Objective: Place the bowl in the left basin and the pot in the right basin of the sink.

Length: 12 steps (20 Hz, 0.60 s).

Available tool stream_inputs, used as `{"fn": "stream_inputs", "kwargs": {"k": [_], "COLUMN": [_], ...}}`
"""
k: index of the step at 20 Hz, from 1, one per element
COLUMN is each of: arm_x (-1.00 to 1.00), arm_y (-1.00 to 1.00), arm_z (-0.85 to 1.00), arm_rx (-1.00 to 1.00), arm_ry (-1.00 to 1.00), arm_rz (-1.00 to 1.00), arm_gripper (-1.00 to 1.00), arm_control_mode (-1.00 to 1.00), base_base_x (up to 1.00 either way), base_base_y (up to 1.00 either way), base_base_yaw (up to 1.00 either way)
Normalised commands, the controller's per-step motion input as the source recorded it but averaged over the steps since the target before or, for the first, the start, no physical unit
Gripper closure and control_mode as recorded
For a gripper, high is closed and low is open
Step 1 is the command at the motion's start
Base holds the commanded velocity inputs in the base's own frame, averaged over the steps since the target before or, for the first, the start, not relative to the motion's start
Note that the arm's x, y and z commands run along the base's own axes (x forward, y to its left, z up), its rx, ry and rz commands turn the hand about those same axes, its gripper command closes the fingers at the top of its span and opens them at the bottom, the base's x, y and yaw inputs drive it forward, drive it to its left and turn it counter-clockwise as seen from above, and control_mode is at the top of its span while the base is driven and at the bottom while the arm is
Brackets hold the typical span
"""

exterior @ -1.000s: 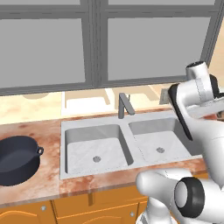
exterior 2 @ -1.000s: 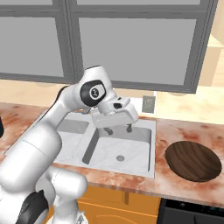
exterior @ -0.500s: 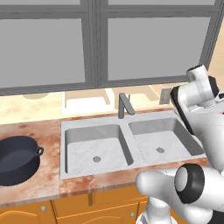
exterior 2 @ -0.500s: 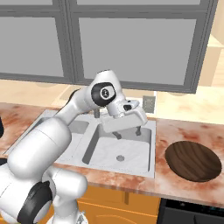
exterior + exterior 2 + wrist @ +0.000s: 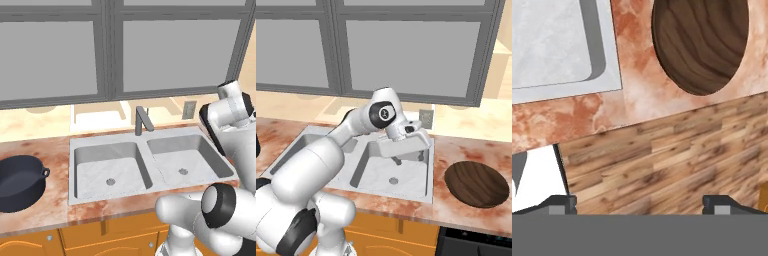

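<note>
The dark brown wood-grained bowl [image 5: 478, 183] sits on the counter to the right of the sink and fills the top right of the hand view [image 5: 699, 45]. My gripper [image 5: 409, 159] hangs open and empty over the right side of the right basin [image 5: 383, 172], left of the bowl; its fingertips [image 5: 562, 202] stand wide apart. The navy-black pot [image 5: 17, 182] rests on the counter left of the sink [image 5: 72, 145]. Left basin [image 5: 107, 170] and right basin [image 5: 185, 160] hold nothing.
An angular grey faucet [image 5: 142, 120] rises behind the divider. Grey-fronted wall cabinets hang above. A wall outlet [image 5: 426, 119] sits behind the sink. The reddish marbled counter [image 5: 642, 95] ends at a front edge, with wooden floor [image 5: 662, 155] below. A dark appliance top [image 5: 476, 242] lies below the bowl.
The arm has swung to the right, carrying the gripper from over the sink's middle to the right basin's right side, closer to the bowl. The jaws stayed open. Pot and bowl have not moved.
</note>
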Motion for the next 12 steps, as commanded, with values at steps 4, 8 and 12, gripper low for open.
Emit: {"fn": "stream_inputs", "kwargs": {"k": [4, 8, 12], "arm_x": [0.04, 0.01, 0.0], "arm_y": [-0.2, -0.13, -0.07], "arm_z": [-0.2, -0.16, -0.16], "arm_rx": [0.0, 0.0, 0.01], "arm_ry": [0.0, 0.0, -0.07], "arm_rz": [0.02, 0.03, 0.0], "arm_gripper": [-1.0, -1.0, -1.0], "arm_control_mode": [-1.0, -1.0, -1.0], "base_base_x": [0.0, 0.0, 0.0], "base_base_y": [0.0, 0.0, 0.0], "base_base_yaw": [0.0, 0.0, 0.0]}}
